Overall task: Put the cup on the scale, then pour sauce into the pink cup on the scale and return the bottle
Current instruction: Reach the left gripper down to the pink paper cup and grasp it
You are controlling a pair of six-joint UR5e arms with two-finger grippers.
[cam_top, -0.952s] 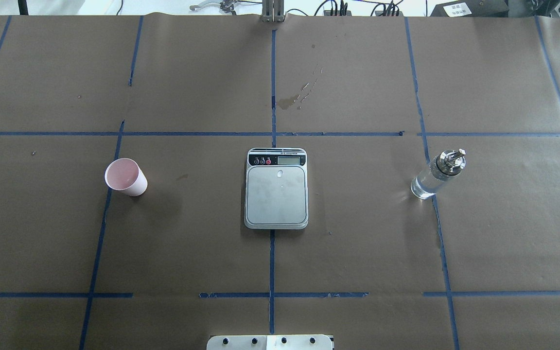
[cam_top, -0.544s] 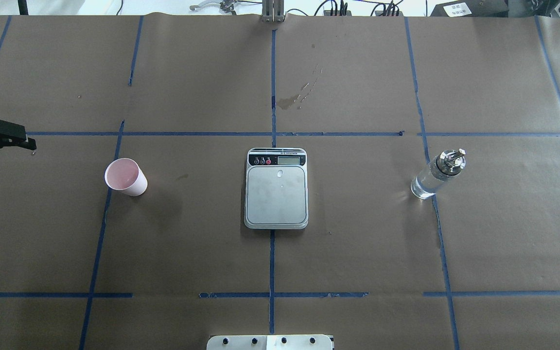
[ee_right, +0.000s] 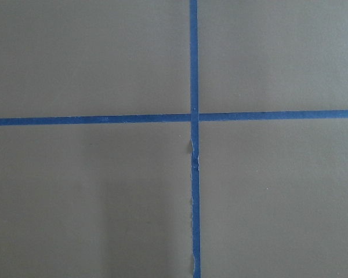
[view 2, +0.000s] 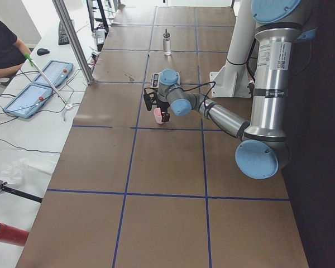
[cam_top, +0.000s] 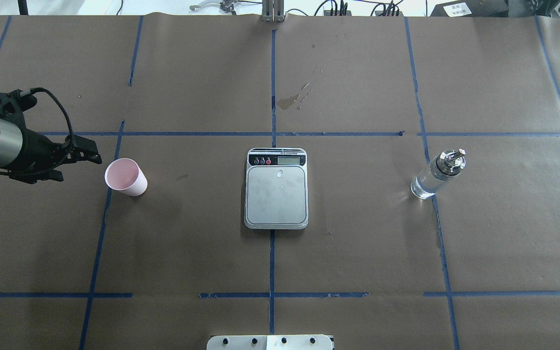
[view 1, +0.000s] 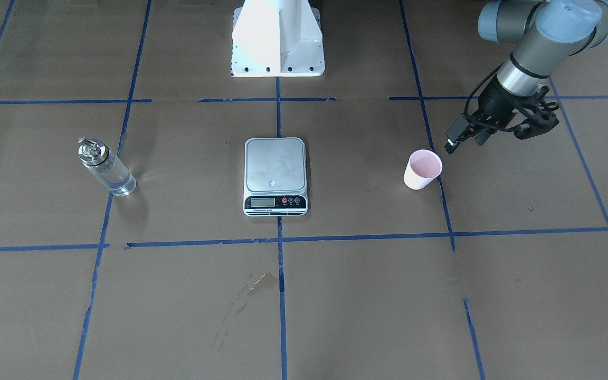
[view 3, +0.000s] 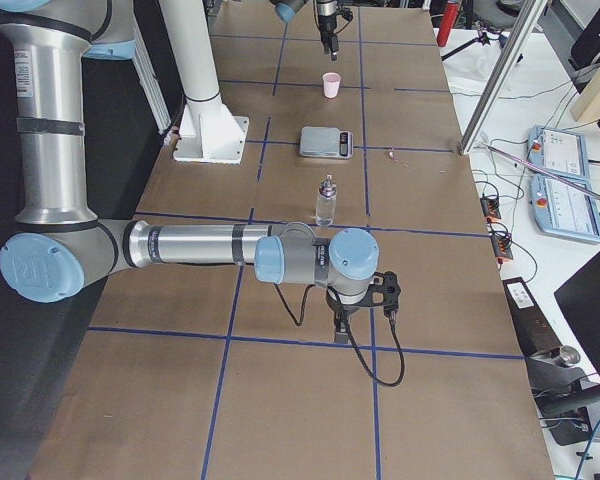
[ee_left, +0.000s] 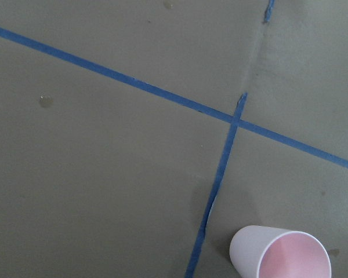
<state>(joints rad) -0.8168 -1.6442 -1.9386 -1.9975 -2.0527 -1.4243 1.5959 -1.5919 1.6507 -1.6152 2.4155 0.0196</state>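
Read from the robot's right end of the desk, nearest item first.

Right arm: stretched low along the desk, right fingers pointing down over a crossing of blue tape. The wrist view shows only that crossing and brown paper. How far these fingers are parted – cannot tell; they show in the side view only.

Bottle: upright on a blue tape line on the robot's right, well apart from the scale. Metal cap with a thin spout on top. The sauce is clear and sits in the glass body. Nothing touches the bottle.

Scale: flat at mid-desk, on the centre tape line, with its display strip turned away from the robot. The steel platform carries no cup, just one small pale spot, droplet or glint – cannot tell which. Beyond the scale, on the operators' side, a stain marks the paper.

Cup: upright on the desk on the robot's left, on a tape line, well apart from the scale. It is pink inside and its mouth faces up.

Left arm: comes in from the robot's left, left fingers near the cup on its side away from the scale, apart from it. They look parted and hold nothing. The left wrist view has the cup at its lower right corner.
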